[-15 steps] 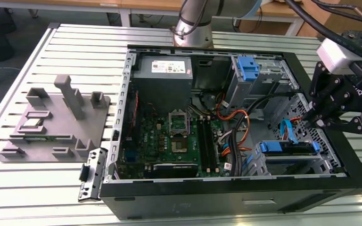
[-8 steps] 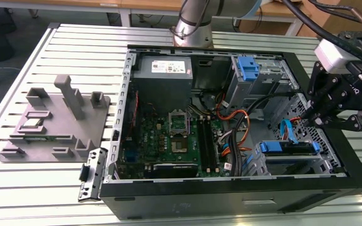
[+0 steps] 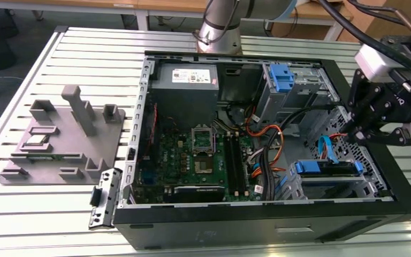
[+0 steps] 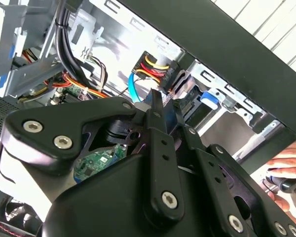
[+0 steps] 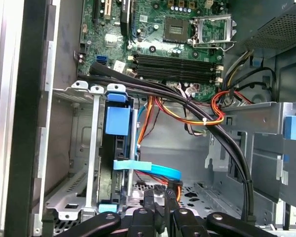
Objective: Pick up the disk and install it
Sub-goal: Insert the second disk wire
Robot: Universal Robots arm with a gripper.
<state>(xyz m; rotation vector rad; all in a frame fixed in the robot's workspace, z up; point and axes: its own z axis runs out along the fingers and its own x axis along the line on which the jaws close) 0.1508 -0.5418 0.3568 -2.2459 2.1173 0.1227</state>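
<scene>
One gripper (image 3: 380, 140) above the disk (image 3: 325, 167)

A slatted metal worktop (image 3: 84, 51) carries the open computer case (image 3: 263, 214) across its middle. A grey fixture block (image 3: 59, 139) lies nearer the edge on the exterior view's left.
</scene>
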